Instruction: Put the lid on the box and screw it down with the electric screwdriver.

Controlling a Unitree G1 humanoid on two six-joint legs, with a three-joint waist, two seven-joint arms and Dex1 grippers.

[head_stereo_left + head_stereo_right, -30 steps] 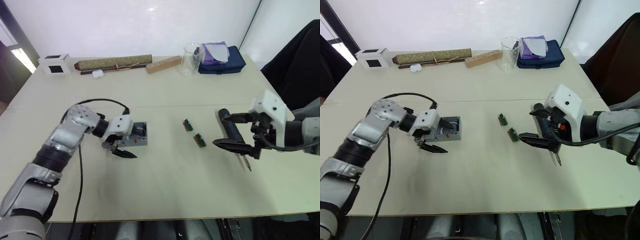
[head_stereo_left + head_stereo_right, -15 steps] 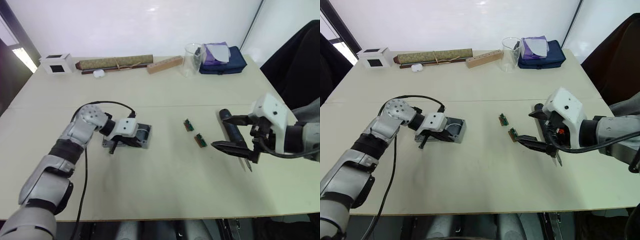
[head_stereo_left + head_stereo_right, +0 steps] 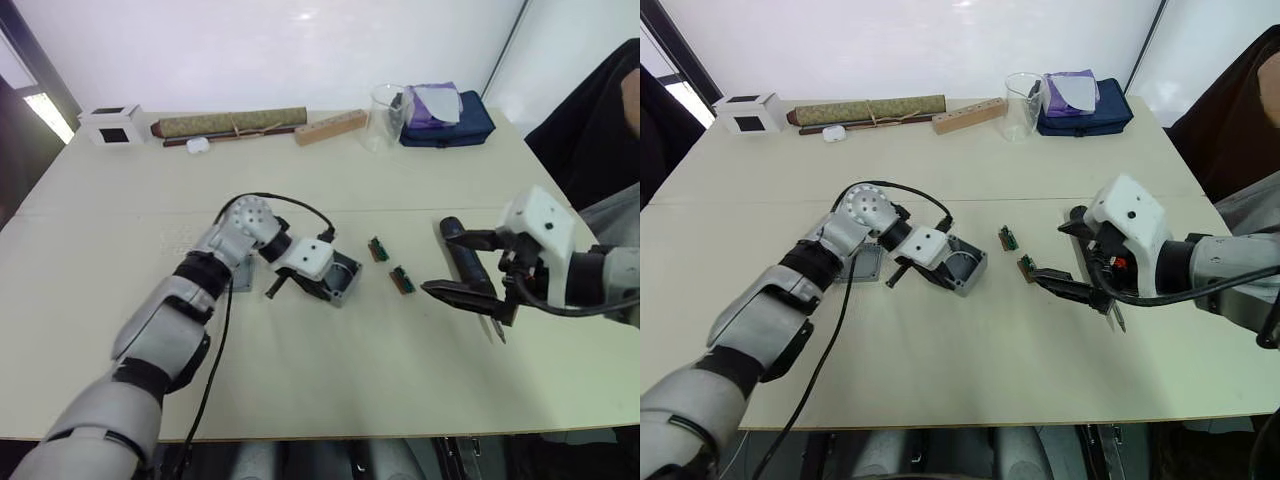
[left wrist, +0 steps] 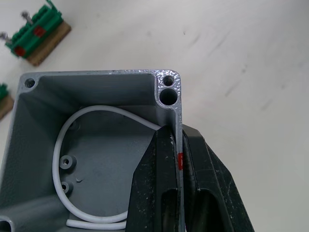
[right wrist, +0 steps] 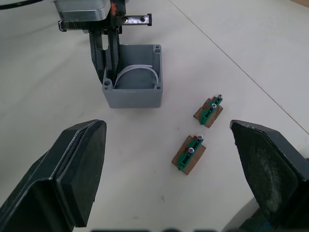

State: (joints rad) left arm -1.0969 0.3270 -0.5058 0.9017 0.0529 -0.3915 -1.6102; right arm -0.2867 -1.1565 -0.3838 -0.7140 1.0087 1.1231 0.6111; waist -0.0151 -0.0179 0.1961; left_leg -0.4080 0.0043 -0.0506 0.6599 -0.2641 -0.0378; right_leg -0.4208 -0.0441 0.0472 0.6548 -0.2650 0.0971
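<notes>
My left gripper [image 4: 176, 145] is shut on one wall of the open grey box [image 3: 338, 279], pinching it by the small red mark. The box [image 4: 96, 154] stands near the table's middle, and a white wire loop [image 4: 72, 145] lies inside it. The flat grey lid [image 3: 866, 263] rests on the table to the box's left, partly under my left forearm. My right gripper [image 3: 436, 262] is open, its fingers spread high above the dark electric screwdriver [image 3: 468, 272]. The screwdriver lies on the table with its metal bit toward the front edge.
Two small green circuit boards [image 3: 376, 249] [image 3: 401, 280] lie between the box and the right gripper. Along the far edge stand a white box with a black square [image 3: 110, 126], a rolled mat [image 3: 230, 125], a wooden block [image 3: 328, 128], a clear beaker [image 3: 383, 118] and a blue pouch [image 3: 445, 115].
The left gripper has shut on the box's wall and carried the box to the right, toward the circuit boards, leaving the lid behind. The right arm has stayed still.
</notes>
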